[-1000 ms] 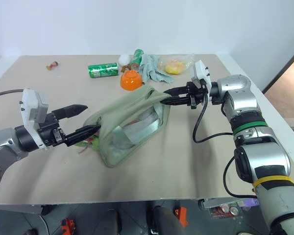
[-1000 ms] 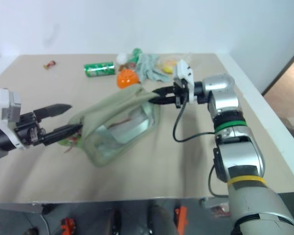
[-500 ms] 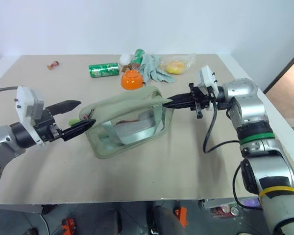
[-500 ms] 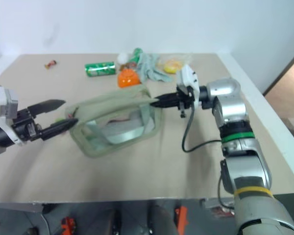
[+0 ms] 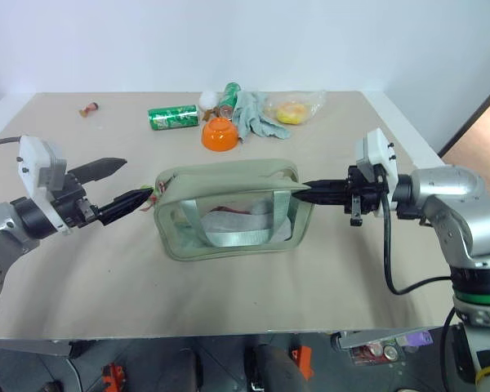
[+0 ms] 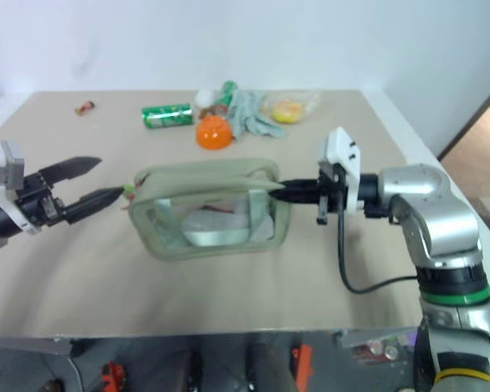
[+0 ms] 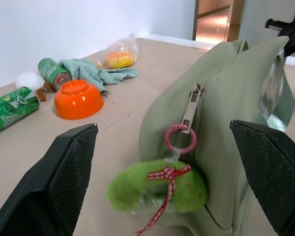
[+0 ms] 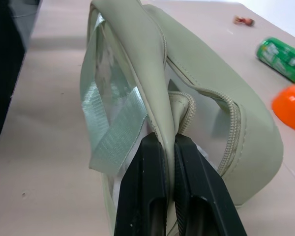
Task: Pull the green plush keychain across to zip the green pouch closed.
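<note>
The right gripper (image 8: 168, 147) has just dragged its end of the green pouch (image 5: 229, 214) back towards the robot, so the bag, which lay slanted a second ago, now stretches broadside between the two arms with its top pulled taut. Its jaws are pinched tight on a fold of fabric at that end. The left gripper (image 5: 121, 184) has hardly moved: jaws spread as wide as they go and holding nothing. The green plush keychain (image 7: 160, 189) hangs from its pink ring at the near end of the zipper, between those open jaws and just ahead of them, untouched. To me the bag looks braced; closing on the plush comes next.
</note>
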`<act>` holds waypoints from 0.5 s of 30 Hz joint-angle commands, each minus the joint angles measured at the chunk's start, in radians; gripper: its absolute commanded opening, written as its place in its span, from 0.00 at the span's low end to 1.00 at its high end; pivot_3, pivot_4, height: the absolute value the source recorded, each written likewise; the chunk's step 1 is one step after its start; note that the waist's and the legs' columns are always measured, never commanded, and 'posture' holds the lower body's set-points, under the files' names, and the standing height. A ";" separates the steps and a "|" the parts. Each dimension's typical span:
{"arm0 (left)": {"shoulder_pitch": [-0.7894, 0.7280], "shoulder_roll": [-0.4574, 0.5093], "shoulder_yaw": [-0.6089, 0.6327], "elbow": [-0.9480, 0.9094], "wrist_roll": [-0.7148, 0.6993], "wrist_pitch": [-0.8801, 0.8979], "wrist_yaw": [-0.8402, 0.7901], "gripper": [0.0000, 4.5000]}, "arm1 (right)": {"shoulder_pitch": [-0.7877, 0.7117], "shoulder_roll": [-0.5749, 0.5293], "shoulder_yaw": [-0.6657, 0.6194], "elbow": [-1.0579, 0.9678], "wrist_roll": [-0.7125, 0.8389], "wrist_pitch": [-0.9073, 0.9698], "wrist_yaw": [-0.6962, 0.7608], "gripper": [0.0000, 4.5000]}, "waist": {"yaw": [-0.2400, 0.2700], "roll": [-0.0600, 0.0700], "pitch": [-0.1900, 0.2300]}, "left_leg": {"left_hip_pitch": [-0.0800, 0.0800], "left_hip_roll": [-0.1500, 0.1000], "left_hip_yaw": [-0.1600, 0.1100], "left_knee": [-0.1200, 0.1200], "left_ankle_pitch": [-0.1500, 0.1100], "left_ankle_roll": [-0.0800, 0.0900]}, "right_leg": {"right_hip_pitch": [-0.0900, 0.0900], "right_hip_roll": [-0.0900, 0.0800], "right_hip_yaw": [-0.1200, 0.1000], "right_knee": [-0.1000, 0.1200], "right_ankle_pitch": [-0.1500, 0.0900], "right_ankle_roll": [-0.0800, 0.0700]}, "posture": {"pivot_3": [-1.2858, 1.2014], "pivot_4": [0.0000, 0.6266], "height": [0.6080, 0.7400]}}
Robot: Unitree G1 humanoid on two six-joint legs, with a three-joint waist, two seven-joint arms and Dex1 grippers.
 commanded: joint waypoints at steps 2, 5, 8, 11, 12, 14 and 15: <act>-0.032 -0.011 -0.005 0.005 0.019 -0.028 -0.001 1.00 | 0.075 -0.007 -0.084 -0.160 0.068 0.098 -0.126 0.01 | 0.000 0.000 0.000 | 0.000 0.000 0.000 0.000 0.000 0.000 | 0.000 0.001 0.000 0.000 0.000 0.000 | 0.52 0.24 1.00; -0.037 -0.016 -0.011 0.011 0.026 -0.031 -0.007 1.00 | 0.136 -0.019 -0.104 -0.234 0.099 0.138 -0.162 0.01 | -0.002 0.000 0.000 | 0.000 0.000 0.002 0.000 0.000 0.000 | 0.000 0.002 0.002 0.000 0.001 0.001 | 0.52 0.24 1.00; -0.051 -0.018 -0.016 0.022 0.032 -0.030 -0.011 1.00 | 0.179 -0.018 -0.133 -0.276 0.118 0.160 -0.212 0.01 | 0.000 0.000 0.000 | 0.000 0.000 0.000 0.000 0.000 0.000 | 0.000 0.003 0.001 0.000 0.000 0.001 | 0.52 0.24 1.00; -0.060 -0.023 -0.019 0.024 0.024 -0.021 -0.011 1.00 | 0.197 -0.018 -0.142 -0.283 0.132 0.167 -0.243 0.01 | 0.000 -0.001 0.000 | 0.000 0.000 0.000 0.000 0.000 0.000 | 0.000 0.003 0.001 0.000 0.000 0.001 | 0.52 0.24 1.00; -0.060 -0.025 -0.018 0.024 0.018 -0.015 -0.010 1.00 | 0.201 -0.021 -0.139 -0.283 0.132 0.161 -0.246 0.01 | -0.001 -0.001 0.000 | 0.000 0.000 0.001 0.000 0.000 0.000 | 0.000 0.003 0.001 0.000 0.001 0.001 | 0.52 0.24 1.00; -0.048 -0.026 -0.014 0.019 0.014 -0.011 -0.013 1.00 | 0.207 -0.020 -0.130 -0.278 0.140 0.151 -0.246 0.01 | -0.001 -0.001 0.000 | 0.000 0.000 0.001 0.000 0.000 0.000 | 0.000 0.003 0.002 0.000 0.001 0.001 | 0.52 0.24 1.00; -0.040 -0.026 -0.011 0.014 0.014 -0.012 -0.016 1.00 | 0.210 -0.018 -0.127 -0.276 0.139 0.142 -0.247 0.01 | -0.001 -0.001 0.000 | 0.000 -0.001 0.001 0.000 0.000 0.000 | 0.000 0.003 0.002 0.000 0.001 0.001 | 0.52 0.24 1.00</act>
